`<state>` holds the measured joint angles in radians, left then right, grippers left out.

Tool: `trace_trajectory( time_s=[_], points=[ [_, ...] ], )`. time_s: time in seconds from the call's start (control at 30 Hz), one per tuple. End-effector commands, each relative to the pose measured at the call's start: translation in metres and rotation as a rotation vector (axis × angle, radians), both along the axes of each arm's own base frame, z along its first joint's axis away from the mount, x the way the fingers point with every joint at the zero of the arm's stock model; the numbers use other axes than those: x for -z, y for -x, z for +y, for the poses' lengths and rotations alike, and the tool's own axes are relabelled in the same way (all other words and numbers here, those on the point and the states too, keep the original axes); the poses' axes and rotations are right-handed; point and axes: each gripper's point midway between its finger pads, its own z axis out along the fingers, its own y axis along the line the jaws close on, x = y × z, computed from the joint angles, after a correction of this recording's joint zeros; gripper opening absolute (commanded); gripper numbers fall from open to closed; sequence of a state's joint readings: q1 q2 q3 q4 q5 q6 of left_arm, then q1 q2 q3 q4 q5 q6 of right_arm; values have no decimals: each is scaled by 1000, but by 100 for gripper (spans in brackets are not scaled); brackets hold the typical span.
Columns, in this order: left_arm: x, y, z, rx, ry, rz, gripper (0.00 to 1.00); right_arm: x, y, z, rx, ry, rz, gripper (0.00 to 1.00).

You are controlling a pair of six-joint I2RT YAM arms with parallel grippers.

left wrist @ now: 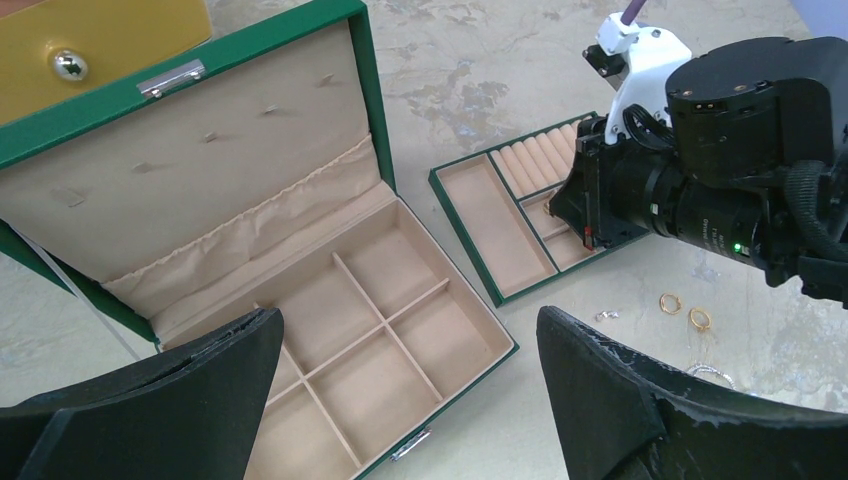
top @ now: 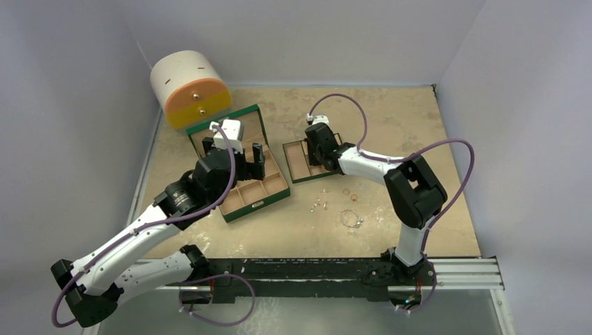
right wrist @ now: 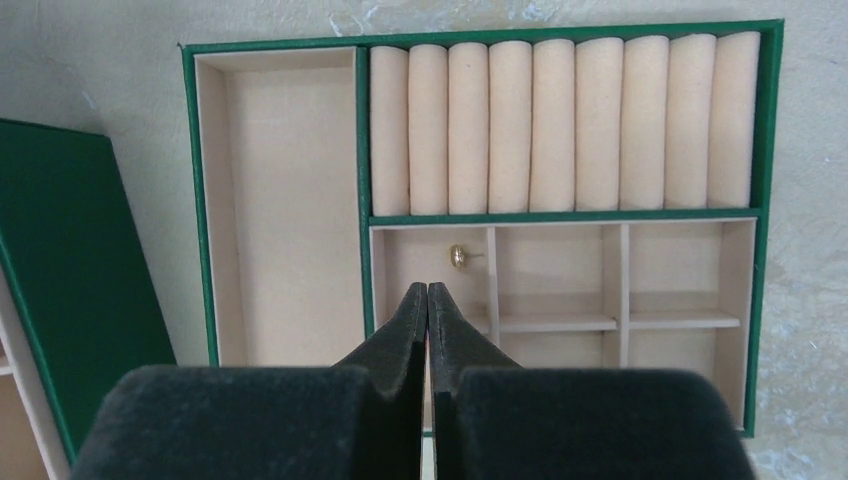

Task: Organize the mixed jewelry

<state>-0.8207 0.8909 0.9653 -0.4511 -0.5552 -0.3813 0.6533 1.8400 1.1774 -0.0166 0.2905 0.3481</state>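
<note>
My right claw, pressed together and empty, hovers above a small gold stud earring in the green tan-lined tray. Next, I reckon: spread over the tiny gold stud.

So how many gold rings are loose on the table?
2. The first gold ring lies on the table near the tray, the second gold ring right beside it. Others may be hidden.

On the bench, the open box sits left of centre, with the drawer case behind it in the far-left corner. The tray lies just right of the box and holds one stud in a small compartment. Before the tray lie earrings, with rings to their right and the wire hoop nearest the front.
</note>
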Motion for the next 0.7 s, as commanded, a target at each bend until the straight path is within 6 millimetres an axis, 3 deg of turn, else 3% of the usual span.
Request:
trace_trajectory(
  time_s=[0.0, 0.13, 0.43, 0.67],
  points=[
    [-24, -4, 1, -12, 28, -50, 98, -23, -22, 15, 12, -74, -68, 0],
    [-24, -4, 1, -15, 25, -49, 98, -20, -27, 17, 18, -74, -66, 0],
    [-23, -4, 2, -17, 19, -48, 98, -15, -28, 17, 30, -75, -57, 16],
    [-23, -4, 3, -19, 21, -50, 98, -25, -22, 14, 30, -93, -63, 18]
  ],
)
